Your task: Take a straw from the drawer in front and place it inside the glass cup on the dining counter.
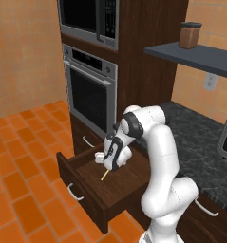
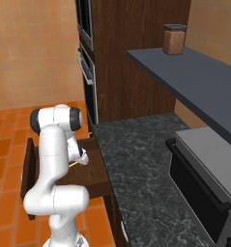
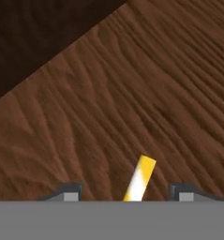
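The dark brown drawer (image 1: 81,187) stands pulled open beside the oven cabinet, and my arm reaches down into it. The straw (image 1: 104,175) is a thin pale yellow stick lying on the drawer floor. My gripper (image 1: 107,166) sits low over it. In the hand view the straw (image 3: 140,180) runs up between the two fingertips (image 3: 71,191), with a gap on each side, so my gripper (image 3: 126,194) is open around it. From the right base view, the straw (image 2: 74,164) pokes out beside the gripper (image 2: 80,159). The glass cup and the dining counter are out of view.
A steel oven (image 1: 91,95) and a microwave (image 1: 89,19) are stacked in the tall cabinet beside the drawer. To the right runs a dark grey speckled countertop (image 2: 136,169) with a toaster oven (image 2: 204,188). A shelf (image 2: 194,72) above it carries a brown jar (image 2: 174,39). Orange floor tiles (image 1: 24,156) lie to the left.
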Available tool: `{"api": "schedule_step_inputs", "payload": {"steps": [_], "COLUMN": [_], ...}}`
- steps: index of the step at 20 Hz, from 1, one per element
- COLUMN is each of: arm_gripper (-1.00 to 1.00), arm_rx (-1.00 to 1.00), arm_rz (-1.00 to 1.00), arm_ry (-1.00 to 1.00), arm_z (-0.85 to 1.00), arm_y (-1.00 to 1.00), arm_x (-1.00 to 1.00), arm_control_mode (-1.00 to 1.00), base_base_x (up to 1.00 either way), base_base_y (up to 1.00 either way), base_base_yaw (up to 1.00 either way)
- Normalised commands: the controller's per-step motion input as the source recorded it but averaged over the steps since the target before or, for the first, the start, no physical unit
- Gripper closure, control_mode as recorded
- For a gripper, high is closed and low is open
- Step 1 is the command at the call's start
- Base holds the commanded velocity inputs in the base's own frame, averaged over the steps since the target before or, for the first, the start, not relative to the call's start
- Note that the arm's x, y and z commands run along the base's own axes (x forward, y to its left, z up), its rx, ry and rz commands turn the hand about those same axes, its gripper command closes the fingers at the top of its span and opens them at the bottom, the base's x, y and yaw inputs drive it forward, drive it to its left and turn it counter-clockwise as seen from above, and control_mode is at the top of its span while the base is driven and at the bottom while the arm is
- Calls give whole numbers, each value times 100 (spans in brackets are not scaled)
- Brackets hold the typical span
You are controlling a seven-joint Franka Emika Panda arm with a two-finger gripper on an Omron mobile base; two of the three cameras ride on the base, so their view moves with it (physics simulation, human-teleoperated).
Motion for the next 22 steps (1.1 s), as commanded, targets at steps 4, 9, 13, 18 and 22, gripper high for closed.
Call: {"api": "schedule_step_inputs", "payload": {"steps": [4,9,13,18,22], "arm_gripper": [100,100,100,100,100], "arm_rx": [0,0,0,3,5], "arm_rz": [-4,-1,0,0,0], "arm_ry": [0,0,-1,-16,-16], "arm_z": [-15,0,26,96,100], "arm_y": [0,0,0,-1,-1], "arm_x": [0,0,0,-9,-19], "arm_control_mode": [-100,-100,-100,-100,-100], "base_base_x": [0,0,0,0,0], "base_base_y": [0,0,0,0,0], "base_base_yaw": [0,0,0,0,0]}}
